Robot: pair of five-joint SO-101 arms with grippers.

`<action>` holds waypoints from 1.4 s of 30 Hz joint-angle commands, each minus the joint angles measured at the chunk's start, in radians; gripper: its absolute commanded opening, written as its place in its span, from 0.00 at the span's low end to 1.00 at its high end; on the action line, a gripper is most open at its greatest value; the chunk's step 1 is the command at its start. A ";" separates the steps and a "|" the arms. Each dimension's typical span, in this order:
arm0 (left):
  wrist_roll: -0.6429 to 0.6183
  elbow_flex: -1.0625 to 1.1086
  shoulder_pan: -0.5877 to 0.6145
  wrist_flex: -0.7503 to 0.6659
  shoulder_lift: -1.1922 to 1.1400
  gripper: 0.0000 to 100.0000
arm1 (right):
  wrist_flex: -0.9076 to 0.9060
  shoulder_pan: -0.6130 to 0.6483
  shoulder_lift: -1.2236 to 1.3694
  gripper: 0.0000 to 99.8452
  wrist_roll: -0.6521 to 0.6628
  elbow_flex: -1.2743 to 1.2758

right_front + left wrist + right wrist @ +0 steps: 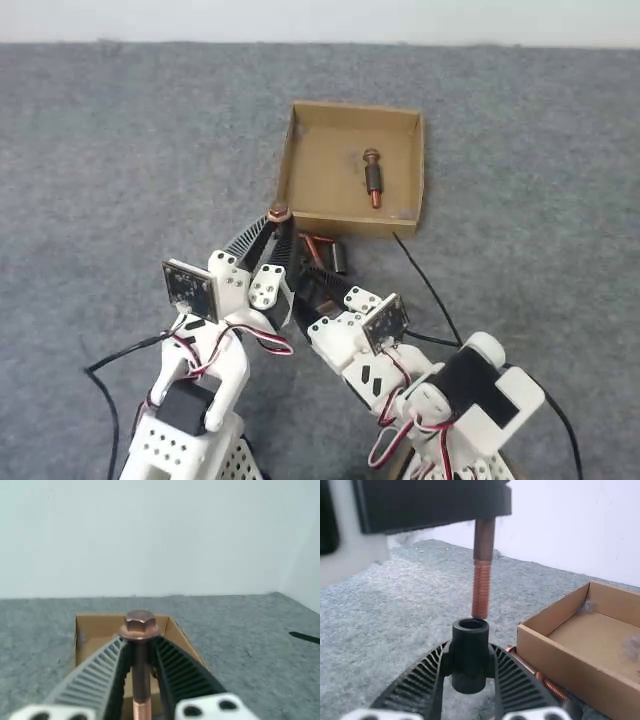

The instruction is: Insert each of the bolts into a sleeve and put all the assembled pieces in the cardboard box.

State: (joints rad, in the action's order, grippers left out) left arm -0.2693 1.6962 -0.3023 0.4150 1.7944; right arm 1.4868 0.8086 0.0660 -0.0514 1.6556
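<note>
My left gripper (pixel 140 647) is shut on a copper bolt (pixel 139 626), held upright with its hex head above the fingers; from above it (pixel 276 224) hangs just in front of the cardboard box (pixel 300 165). My right gripper (pixel 470 656) is shut on a black sleeve (pixel 469 645), opening upward. The bolt's threaded tip (pixel 481 592) hangs just above that opening, apart from it. One assembled bolt and sleeve (pixel 373 179) lies inside the box.
Two loose bolts (pixel 318 246) and a black sleeve (pixel 339 257) lie on the grey carpet just in front of the box's near wall (pixel 560 655). Black cables (pixel 425 285) trail across the carpet to the right of the arms.
</note>
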 commanded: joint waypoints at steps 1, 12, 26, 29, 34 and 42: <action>-0.011 -0.013 0.000 -0.046 0.026 0.01 | -0.004 0.004 -0.015 0.01 0.023 0.025; -0.012 -0.019 -0.002 -0.046 0.028 0.01 | -0.007 0.001 -0.013 0.01 0.023 0.020; -0.012 -0.013 -0.003 -0.046 0.028 0.01 | -0.082 -0.045 -0.013 0.01 0.023 -0.046; -0.014 -0.013 -0.008 -0.044 0.028 0.01 | -0.097 -0.045 -0.015 0.01 0.023 -0.060; -0.012 -0.013 -0.032 0.006 0.028 0.01 | -0.096 -0.047 -0.021 0.01 0.023 -0.061; -0.012 -0.013 -0.035 0.009 0.028 0.01 | -0.021 -0.047 -0.015 0.01 0.031 -0.060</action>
State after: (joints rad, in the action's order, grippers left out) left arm -0.2693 1.6962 -0.3330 0.4227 1.7944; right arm 1.4254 0.7779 0.0660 -0.0514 1.6326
